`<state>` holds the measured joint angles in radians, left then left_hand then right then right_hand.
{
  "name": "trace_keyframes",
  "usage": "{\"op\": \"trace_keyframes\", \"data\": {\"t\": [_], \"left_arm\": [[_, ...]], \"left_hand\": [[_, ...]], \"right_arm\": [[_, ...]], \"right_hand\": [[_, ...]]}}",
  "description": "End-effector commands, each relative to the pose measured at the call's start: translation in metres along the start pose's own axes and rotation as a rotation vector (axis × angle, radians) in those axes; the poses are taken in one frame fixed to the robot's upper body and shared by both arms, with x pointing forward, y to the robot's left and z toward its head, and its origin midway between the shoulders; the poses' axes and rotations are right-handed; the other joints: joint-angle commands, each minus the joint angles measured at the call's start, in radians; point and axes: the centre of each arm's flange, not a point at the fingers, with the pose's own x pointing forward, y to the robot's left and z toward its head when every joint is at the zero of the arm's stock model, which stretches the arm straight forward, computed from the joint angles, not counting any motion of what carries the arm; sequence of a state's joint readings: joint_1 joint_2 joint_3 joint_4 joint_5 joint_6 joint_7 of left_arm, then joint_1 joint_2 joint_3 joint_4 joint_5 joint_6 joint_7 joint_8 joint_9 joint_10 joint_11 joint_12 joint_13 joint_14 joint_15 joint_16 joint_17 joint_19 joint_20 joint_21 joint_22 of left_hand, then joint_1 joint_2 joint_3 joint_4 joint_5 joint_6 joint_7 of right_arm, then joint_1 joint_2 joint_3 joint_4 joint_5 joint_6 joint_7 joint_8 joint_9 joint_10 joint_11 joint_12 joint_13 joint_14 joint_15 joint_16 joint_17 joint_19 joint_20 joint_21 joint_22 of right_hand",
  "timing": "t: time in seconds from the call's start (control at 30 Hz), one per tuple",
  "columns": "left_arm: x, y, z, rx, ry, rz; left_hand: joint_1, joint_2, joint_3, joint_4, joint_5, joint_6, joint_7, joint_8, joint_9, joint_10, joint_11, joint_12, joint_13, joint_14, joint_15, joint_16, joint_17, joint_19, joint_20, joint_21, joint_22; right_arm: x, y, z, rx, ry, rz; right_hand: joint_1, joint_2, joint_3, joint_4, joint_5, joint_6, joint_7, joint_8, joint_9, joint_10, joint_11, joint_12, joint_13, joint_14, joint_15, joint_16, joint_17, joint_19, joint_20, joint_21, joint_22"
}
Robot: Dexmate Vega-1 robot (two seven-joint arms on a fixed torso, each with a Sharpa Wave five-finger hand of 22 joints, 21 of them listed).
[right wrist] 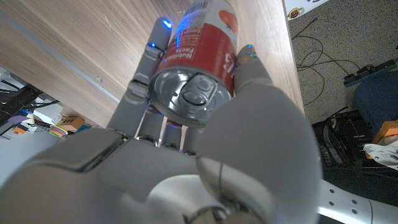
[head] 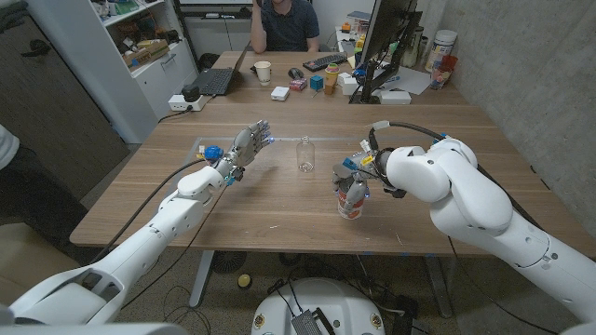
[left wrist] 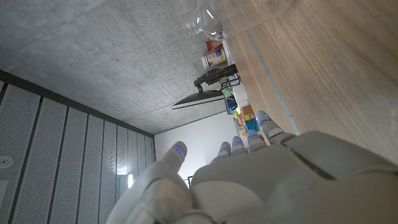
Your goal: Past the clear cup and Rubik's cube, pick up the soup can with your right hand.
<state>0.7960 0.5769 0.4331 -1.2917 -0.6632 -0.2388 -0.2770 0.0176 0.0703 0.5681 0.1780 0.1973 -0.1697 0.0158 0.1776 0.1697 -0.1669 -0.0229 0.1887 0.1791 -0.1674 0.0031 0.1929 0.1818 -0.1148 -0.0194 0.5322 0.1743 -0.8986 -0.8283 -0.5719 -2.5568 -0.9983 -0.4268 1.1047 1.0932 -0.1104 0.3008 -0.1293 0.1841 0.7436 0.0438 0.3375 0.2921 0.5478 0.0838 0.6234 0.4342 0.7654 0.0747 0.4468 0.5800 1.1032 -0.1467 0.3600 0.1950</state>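
The soup can (head: pixel 351 201), red and white with a silver lid, stands upright near the table's front edge. My right hand (head: pixel 355 177) grips it from above and the side. In the right wrist view the can (right wrist: pixel 202 53) sits between the fingers (right wrist: pixel 144 68) and the thumb, lid toward the camera. I cannot tell whether the can touches the table. The clear cup (head: pixel 305 154) stands mid-table, beyond the can and a little to its left; its blurred rim (left wrist: pixel 245 9) shows in the left wrist view. A rounded blue part is fixed to the wrist of my left hand (head: pixel 248 147), which is raised with fingers spread.
The wooden table (head: pixel 279 200) meets a second desk behind it, which carries a laptop (head: pixel 216 78), a paper cup (head: pixel 264 71), a monitor (head: pixel 386 42) and small boxes. A person (head: pixel 287 23) sits behind that desk. A concrete wall stands on the right.
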Motion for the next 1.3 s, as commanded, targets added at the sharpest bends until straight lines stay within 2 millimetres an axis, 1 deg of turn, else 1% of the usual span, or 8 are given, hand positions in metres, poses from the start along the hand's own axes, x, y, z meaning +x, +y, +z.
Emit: {"op": "trace_keyframes", "data": {"t": [0.03, 0.57, 0.87, 1.3], "left_arm": [[-0.007, -0.002, -0.001, -0.007, 0.005, -0.003], [-0.015, -0.002, 0.0, -0.004, -0.007, 0.013], [-0.016, -0.001, 0.003, -0.003, -0.014, 0.019], [-0.017, -0.001, 0.003, -0.002, -0.019, 0.026]], "left_hand": [[-0.007, 0.087, -0.006, 0.001, 0.007, -0.063, -0.001, 0.002, 0.004, -0.064, 0.003, 0.001, 0.002, -0.058, 0.001, 0.005, 0.003, 0.001, 0.0, -0.004, 0.004], [-0.008, 0.086, -0.01, 0.001, 0.008, -0.063, 0.0, 0.003, 0.004, -0.065, 0.003, 0.001, 0.002, -0.058, 0.001, 0.005, 0.003, 0.002, 0.001, -0.007, 0.004], [-0.008, 0.087, -0.011, 0.002, 0.008, -0.063, -0.001, 0.003, 0.004, -0.065, 0.004, 0.001, 0.002, -0.058, 0.001, 0.005, 0.003, 0.003, 0.001, -0.009, 0.004], [-0.008, 0.088, -0.013, 0.002, 0.009, -0.063, -0.001, 0.003, 0.004, -0.066, 0.004, 0.001, 0.002, -0.059, 0.002, 0.005, 0.003, 0.003, 0.001, -0.013, 0.005]], "right_arm": [[-0.017, -0.023, -0.008, 0.014, -0.013, -0.006], [-0.029, -0.042, -0.015, -0.001, 0.018, -0.04], [-0.041, -0.052, -0.02, 0.0, 0.044, -0.063], [-0.055, -0.064, -0.029, 0.029, 0.039, -0.07]], "right_hand": [[0.293, 0.291, 0.006, 0.005, -0.003, 0.089, 0.089, -0.005, 0.001, 0.003, 0.001, 0.008, 0.005, 0.166, -0.295, -0.004, 0.005, 0.04, -0.066, 0.005, 0.002], [0.291, 0.295, 0.01, 0.014, -0.004, 0.094, 0.094, -0.008, 0.008, 0.012, 0.006, 0.018, 0.002, 0.184, -0.293, -0.008, 0.015, 0.045, -0.066, 0.011, 0.0], [0.289, 0.297, 0.014, 0.02, -0.004, 0.099, 0.101, -0.011, 0.012, 0.022, 0.011, 0.03, 0.005, 0.201, -0.294, -0.01, 0.023, 0.057, -0.066, 0.019, 0.0], [0.288, 0.297, 0.02, 0.026, -0.004, 0.105, 0.109, -0.011, 0.02, 0.034, 0.016, 0.043, 0.007, 0.226, -0.294, -0.01, 0.033, 0.07, -0.067, 0.029, 0.0]]}}
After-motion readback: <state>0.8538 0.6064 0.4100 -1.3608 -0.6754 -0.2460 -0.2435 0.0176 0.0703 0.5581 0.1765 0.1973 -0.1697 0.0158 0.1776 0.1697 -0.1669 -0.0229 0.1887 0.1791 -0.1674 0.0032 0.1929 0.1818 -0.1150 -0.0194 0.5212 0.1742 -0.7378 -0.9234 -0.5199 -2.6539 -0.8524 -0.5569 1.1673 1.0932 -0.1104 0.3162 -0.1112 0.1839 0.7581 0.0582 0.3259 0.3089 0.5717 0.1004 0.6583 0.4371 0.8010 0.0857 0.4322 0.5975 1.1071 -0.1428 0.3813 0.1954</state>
